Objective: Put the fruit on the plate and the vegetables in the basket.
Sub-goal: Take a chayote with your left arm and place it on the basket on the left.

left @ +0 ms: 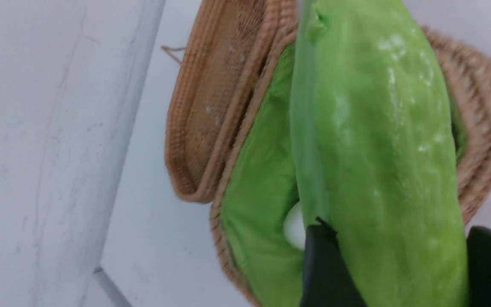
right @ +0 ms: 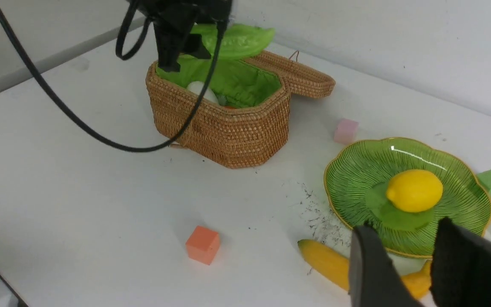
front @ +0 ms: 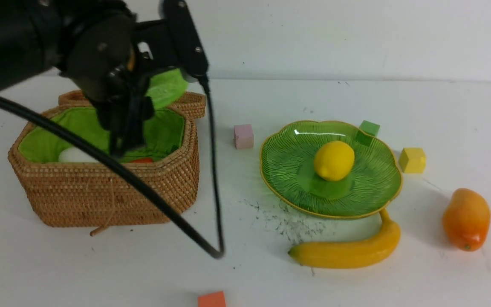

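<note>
- The left arm's jaws are clenched on the green gourd (left: pixel 377 149), which hangs over the open basket (front: pixel 100 192) at the upper left of the front view. From there the black arm (front: pixel 100 55) hides most of it, and only one green end shows.
- Inside the basket, the white radish (front: pixel 75 155) is a pale hump behind the near wall and a cable, with its leaves out of sight. Beside it only a red-orange sliver (front: pixel 143 160) peeps over the rim, too little to tell its shape.
- The lid (front: pixel 190 104) lies open behind the basket, largely covered by the arm.
- The lemon (front: pixel 333 160) sits in the middle of the plate (front: pixel 369 187), right of centre.
- The banana (front: pixel 348 251) lies on the counter (front: pixel 36 264) just below the plate. Its stalk end meets the rim, but I cannot tell whether it touches or slips under.
- The mango (front: pixel 466 218) lies at the far right, well apart.
- The right arm's jaws stand released and empty, hiding part of the banana in their own view.
- The orange cube (front: pixel 211 299) is cut off by the bottom edge.
</note>
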Controlling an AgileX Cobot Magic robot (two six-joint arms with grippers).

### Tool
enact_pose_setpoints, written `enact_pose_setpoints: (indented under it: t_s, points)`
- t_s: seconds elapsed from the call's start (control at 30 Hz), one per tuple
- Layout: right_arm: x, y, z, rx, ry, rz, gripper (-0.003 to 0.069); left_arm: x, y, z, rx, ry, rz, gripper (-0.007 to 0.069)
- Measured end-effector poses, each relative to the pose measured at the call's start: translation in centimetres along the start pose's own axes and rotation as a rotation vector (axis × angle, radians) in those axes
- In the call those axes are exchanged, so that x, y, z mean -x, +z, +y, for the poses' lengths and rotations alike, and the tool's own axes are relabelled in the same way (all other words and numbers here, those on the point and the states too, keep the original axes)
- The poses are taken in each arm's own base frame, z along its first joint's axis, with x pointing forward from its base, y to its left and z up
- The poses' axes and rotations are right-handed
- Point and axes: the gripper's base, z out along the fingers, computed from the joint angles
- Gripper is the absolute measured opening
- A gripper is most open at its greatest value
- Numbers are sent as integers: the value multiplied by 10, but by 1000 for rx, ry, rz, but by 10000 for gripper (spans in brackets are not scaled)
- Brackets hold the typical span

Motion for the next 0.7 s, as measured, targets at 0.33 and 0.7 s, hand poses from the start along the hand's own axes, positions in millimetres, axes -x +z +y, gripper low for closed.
enact_pose_setpoints:
  t_s: [0.33, 0.7]
  points:
    - [12, -1, -2, -24, -6, -129, 233, -49, 35, 30, -19, 9, 130, 384]
    - [12, -1, -2, -24, -6, -131, 233, -41, 40, 32, 19, -30, 53, 384]
